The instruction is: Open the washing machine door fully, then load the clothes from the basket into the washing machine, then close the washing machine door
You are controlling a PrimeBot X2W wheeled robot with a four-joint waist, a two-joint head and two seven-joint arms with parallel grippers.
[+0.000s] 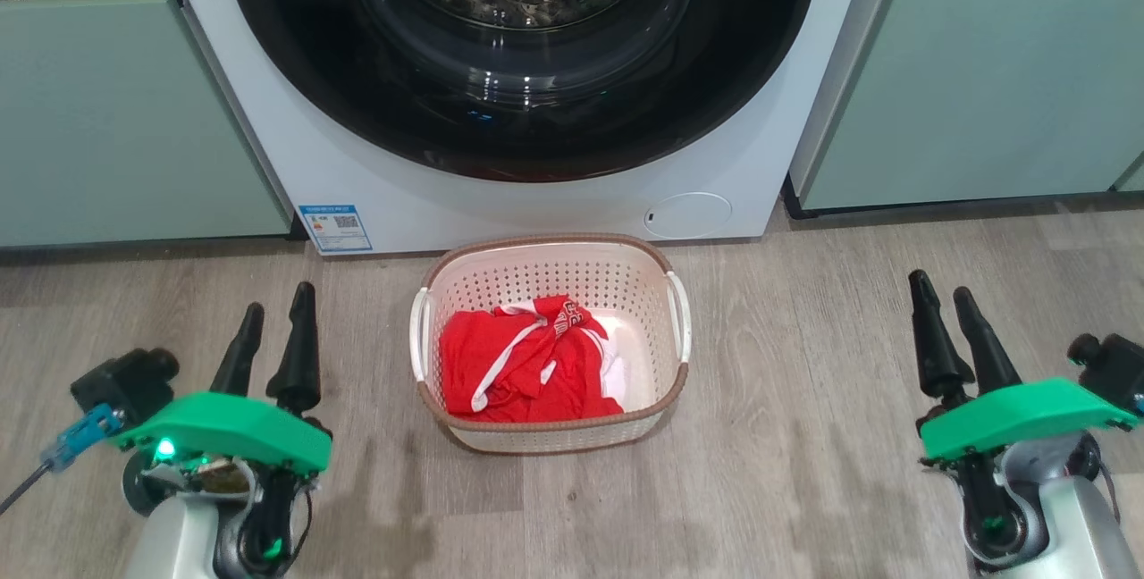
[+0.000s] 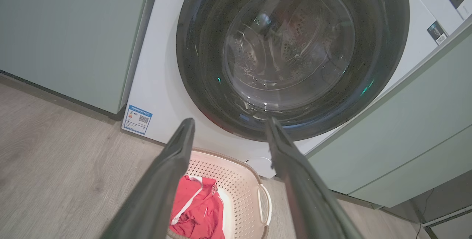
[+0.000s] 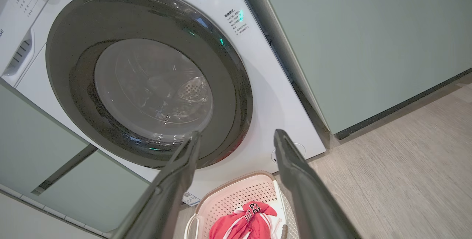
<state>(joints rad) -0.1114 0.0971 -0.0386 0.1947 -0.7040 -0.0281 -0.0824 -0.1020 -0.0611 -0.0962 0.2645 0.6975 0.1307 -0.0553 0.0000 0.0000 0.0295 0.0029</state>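
Facing the washing machine (image 1: 554, 204) at the far centre, with the washing machine door (image 1: 523, 52) lying flat against its white front. Judged unopened, so no step counts as done. Finds the clothes (image 1: 518, 369) heaped in the left half of the basket (image 1: 545, 241), set on the floor (image 1: 804, 382) just near of the machine, below the door. Hovers the left claw (image 1: 279, 302) at the near left and the right claw (image 1: 940, 287) at the near right, each well apart from the basket, fingers (image 1: 299, 338) spread and pinching nothing. Looks up in both wrist views between splayed fingers at the glossy black ring and the glass bowl, with nothing touching either. Leaves everything to do: swinging the door fully open, lifting the red garment into the machine, shutting the door after.
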